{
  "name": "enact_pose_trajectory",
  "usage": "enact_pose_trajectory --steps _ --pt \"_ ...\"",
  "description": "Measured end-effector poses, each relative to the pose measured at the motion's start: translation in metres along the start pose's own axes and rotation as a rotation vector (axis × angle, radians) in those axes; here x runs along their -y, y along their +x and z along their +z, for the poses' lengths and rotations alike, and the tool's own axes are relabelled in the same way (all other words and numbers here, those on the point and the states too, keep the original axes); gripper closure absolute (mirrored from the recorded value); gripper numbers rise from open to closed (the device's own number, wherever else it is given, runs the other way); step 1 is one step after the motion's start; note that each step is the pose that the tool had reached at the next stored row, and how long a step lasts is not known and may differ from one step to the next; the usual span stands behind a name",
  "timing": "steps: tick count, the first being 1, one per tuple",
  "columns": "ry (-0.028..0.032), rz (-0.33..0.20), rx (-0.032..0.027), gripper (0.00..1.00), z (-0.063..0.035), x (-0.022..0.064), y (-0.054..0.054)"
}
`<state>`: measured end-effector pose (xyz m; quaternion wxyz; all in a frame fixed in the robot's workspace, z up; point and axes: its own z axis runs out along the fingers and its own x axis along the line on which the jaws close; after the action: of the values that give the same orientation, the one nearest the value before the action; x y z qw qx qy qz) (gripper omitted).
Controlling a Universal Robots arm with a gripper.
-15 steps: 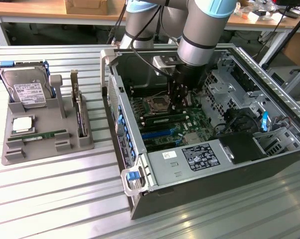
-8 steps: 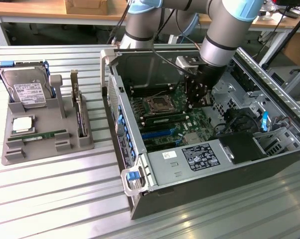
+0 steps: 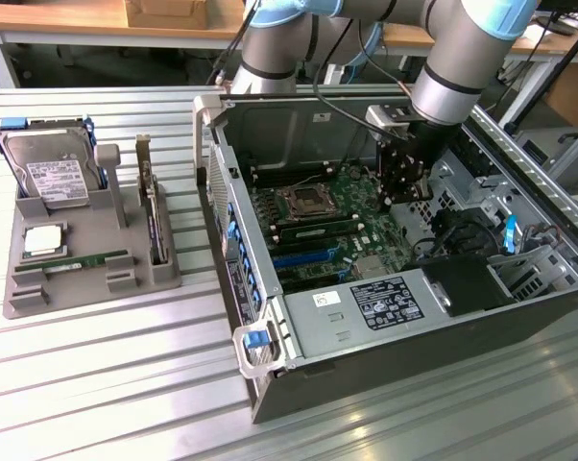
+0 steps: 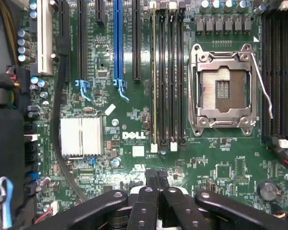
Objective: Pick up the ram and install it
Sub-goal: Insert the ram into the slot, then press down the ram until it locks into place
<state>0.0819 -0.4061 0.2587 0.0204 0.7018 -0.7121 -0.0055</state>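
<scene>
My gripper (image 3: 397, 197) hangs inside the open computer case (image 3: 270, 375), above the motherboard (image 4: 134, 139). Its black fingers (image 4: 151, 184) are pressed together with nothing between them, and the gripper (image 4: 158, 179) is shut. One ram (image 3: 318, 228), a thin green stick, stands seated in a black memory slot beside the CPU socket (image 3: 303, 202). In the wrist view this ram (image 4: 154, 81) shows edge-on in the slot farthest from the socket (image 4: 224, 91). A second ram stick (image 3: 83, 261) stands on its long edge in the grey holder (image 3: 39, 293) at the exterior view's left.
The grey holder also carries a silver hard drive (image 3: 49, 178), a processor chip (image 3: 41, 240) and an upright card (image 3: 153, 216). Inside the case are a silver heatsink (image 4: 81, 135), blue and black expansion slots (image 4: 117, 43) and a labelled metal box (image 3: 366, 307). Ribbed metal table all around.
</scene>
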Motion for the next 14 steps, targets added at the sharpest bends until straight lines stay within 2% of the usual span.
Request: enact_pose_trajectory --steps 3,9,11,14 --pt "0.0 0.0 0.0 0.89 -0.0144 0.0003 0.0" --pt "0.0 0.0 0.0002 0.89 -0.015 0.0003 0.0" --pt "0.0 0.0 0.0001 0.89 -0.0129 -0.0056 0.0" --pt "0.0 0.0 0.0002 0.89 -0.0037 -0.0222 0.0"
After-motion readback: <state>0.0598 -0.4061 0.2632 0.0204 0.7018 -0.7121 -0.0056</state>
